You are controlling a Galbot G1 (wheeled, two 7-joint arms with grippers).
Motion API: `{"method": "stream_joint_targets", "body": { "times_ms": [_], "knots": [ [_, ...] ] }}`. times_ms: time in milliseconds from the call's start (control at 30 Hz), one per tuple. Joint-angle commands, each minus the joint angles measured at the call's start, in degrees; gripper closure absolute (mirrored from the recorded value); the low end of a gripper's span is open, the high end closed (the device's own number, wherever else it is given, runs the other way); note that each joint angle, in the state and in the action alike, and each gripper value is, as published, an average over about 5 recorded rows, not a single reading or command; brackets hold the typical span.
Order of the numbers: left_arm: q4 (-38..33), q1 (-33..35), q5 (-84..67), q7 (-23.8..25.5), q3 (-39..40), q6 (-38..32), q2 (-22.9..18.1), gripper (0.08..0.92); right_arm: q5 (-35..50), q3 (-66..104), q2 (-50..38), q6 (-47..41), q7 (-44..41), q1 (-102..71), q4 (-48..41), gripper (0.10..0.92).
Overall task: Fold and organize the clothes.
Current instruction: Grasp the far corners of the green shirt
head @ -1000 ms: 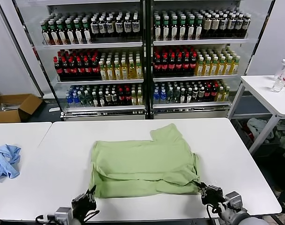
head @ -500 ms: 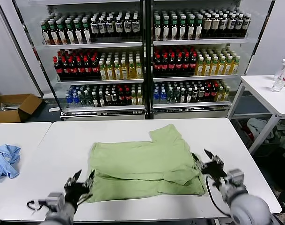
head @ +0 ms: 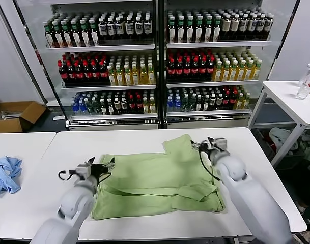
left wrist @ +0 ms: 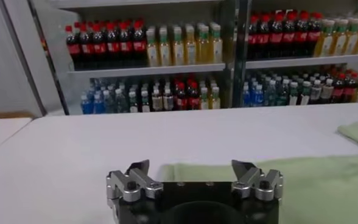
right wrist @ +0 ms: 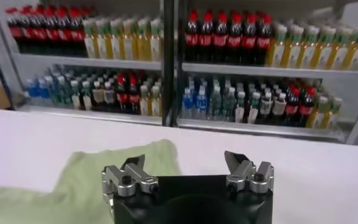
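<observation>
The light green shirt (head: 155,180) lies on the white table (head: 144,138), partly folded, with one sleeve sticking out at the far right. Its collar and print are hidden. My left gripper (head: 100,166) is open and empty over the shirt's far left corner. In the left wrist view, the left gripper (left wrist: 191,167) has its jaws wide apart above the table, with the shirt's edge (left wrist: 313,182) just beyond. My right gripper (head: 207,144) is open and empty beside the sleeve. In the right wrist view (right wrist: 184,159) the sleeve (right wrist: 75,182) lies under one finger.
A light blue cloth (head: 4,174) lies on the neighbouring table at the left. Bottle coolers (head: 155,61) stand behind the table. A cardboard box (head: 15,115) is on the floor at the far left. A side table (head: 292,99) with bottles stands at the right.
Both grippers have moved from the shirt's near corners at the table's front edge to its far part. The shirt's near folds have shifted a little.
</observation>
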Motion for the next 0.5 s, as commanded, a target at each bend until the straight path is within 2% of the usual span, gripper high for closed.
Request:
{"method": "stream_joint_targets", "body": {
  "times_ms": [33, 133, 233, 500],
  "knots": [
    [15.98, -12.2, -0.46, -1.41, 5.8, 1.46, -1.37, 0.177, 0.2, -5.61, 6.64, -1.39, -1.64, 10.33, -17.65, 0.203],
    [16.09, -11.3, -0.77, -2.52, 5.88, 1.58, -1.05, 0.189, 1.1, -6.05, 7.43, -1.19, -3.04, 9.96, -18.27, 0.203],
    [15.09, -9.84, -2.46, -1.86, 6.18, 1.69, -0.22, 0.251, 1.65, -6.43, 7.7, -1.26, -3.69, 9.5, -18.27, 0.222],
    [13.2, -6.37, -7.26, -0.23, 5.45, 1.74, 0.49, 0.484, 2.94, -6.84, 6.89, -1.42, -4.56, 8.32, -16.92, 0.43]
  ]
}}
